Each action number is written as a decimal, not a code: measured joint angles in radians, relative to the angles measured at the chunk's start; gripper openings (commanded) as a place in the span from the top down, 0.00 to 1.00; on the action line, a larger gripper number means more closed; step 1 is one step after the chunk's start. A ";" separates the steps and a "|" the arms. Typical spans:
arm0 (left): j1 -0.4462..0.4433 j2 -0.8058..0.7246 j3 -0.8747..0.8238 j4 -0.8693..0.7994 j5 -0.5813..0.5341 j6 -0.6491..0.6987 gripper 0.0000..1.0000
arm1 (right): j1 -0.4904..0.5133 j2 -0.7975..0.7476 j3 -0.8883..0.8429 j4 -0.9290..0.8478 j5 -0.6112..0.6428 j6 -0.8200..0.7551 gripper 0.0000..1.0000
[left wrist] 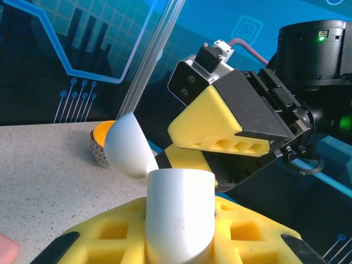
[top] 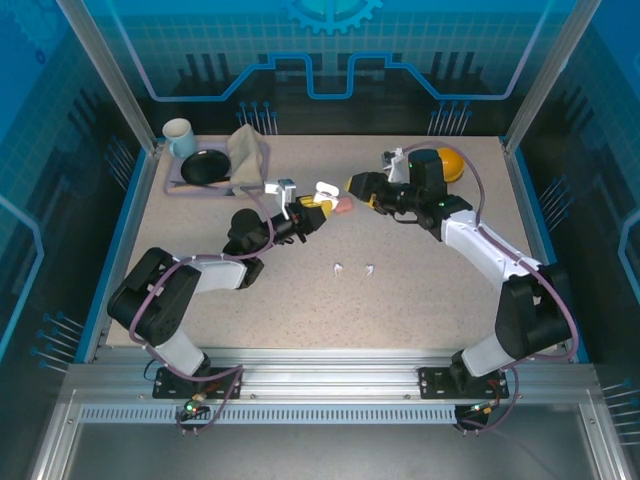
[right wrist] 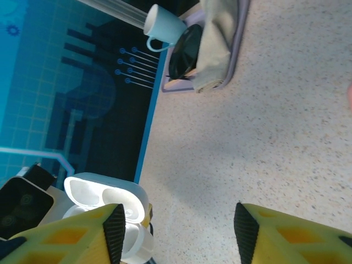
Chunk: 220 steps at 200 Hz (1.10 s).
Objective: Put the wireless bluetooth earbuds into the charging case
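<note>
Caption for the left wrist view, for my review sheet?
Left gripper holds a white charging case, lid open, while the open right gripper faces it; an orange bowl sits behind.

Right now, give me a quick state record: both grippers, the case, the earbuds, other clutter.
left gripper: shut on white charging case
case lid: open
right gripper: open, empty, facing the case
white earbuds: two, loose on the table, nearer the grippers than the arm bases
pink object: between the two grippers, identity unclear
tray: far left corner, holds mug, black bowl, cloth
</note>
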 measured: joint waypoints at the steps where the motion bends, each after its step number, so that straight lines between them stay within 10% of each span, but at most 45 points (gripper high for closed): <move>1: 0.000 0.000 -0.001 0.001 0.000 0.000 1.00 | 0.000 0.000 0.000 0.003 0.000 0.000 0.47; 220: 0.003 0.002 -0.002 0.024 0.027 -0.064 1.00 | 0.021 0.074 0.008 0.130 -0.132 -0.015 0.73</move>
